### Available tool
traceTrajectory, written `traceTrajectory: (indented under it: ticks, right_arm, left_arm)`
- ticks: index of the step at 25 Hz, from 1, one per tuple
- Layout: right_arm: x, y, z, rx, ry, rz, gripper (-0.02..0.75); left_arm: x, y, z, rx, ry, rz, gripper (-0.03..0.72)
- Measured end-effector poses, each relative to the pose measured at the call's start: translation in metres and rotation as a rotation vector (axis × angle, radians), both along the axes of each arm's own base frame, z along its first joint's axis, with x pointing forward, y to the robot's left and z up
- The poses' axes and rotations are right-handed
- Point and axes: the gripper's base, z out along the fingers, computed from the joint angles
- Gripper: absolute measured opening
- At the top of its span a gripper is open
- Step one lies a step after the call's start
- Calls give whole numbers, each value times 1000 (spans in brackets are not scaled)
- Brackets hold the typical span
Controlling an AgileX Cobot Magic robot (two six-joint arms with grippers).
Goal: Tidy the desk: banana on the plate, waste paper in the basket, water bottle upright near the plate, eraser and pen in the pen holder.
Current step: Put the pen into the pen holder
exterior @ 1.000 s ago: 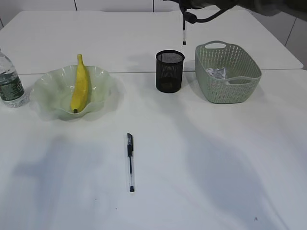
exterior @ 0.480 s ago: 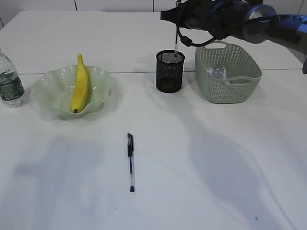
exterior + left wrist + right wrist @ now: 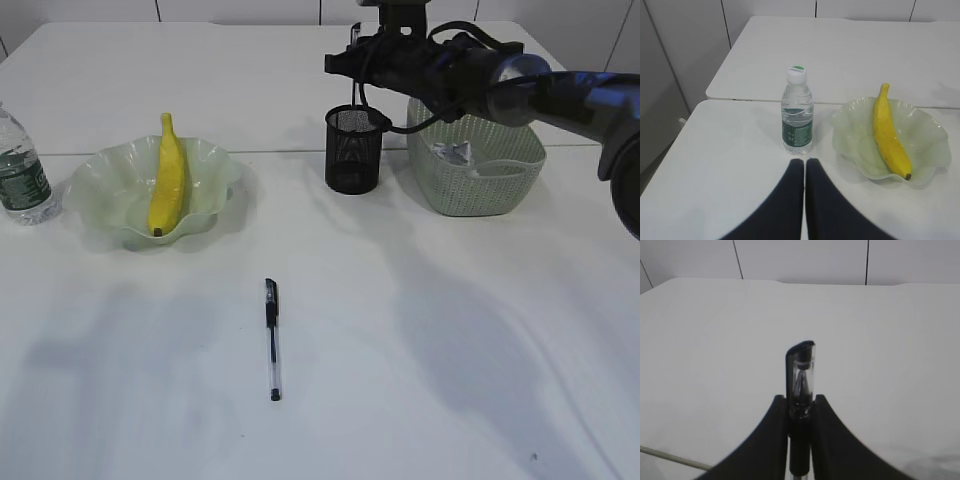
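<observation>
My right gripper (image 3: 358, 72) hangs just above the black mesh pen holder (image 3: 353, 150), shut on a pen (image 3: 801, 371) whose capped end sticks up between the fingers. A second pen (image 3: 271, 335) lies on the desk's near middle. The banana (image 3: 167, 180) lies in the pale green plate (image 3: 100, 185). The water bottle (image 3: 20, 175) stands upright left of the plate. My left gripper (image 3: 804, 161) is shut and empty, well short of the bottle (image 3: 797, 117). Waste paper (image 3: 455, 152) lies in the basket (image 3: 480, 185). The eraser is out of view.
The basket stands immediately right of the pen holder, under my right arm. A seam between two tabletops (image 3: 280, 150) runs behind the plate and pen holder. In the left wrist view the desk's left edge (image 3: 670, 150) drops off beside the bottle.
My right arm has come down and to the left over the pen holder, lowering the held pen toward its mouth. The left gripper and the pen on the desk have not moved.
</observation>
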Motion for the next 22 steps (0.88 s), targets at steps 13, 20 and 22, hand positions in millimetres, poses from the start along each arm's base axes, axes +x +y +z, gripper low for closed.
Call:
traceTrajectory:
  ticks: [13, 20, 22]
  right_arm:
    - [5, 2, -30, -20, -18, 47, 85]
    - [6, 1, -28, -50, -42, 64, 132]
    - [7, -3, -28, -48, -47, 61, 178]
  left_arm:
    - [0, 0, 0, 0, 0, 0, -24]
    - [0, 0, 0, 0, 0, 0, -24]
    - [0, 0, 0, 0, 0, 0, -24]
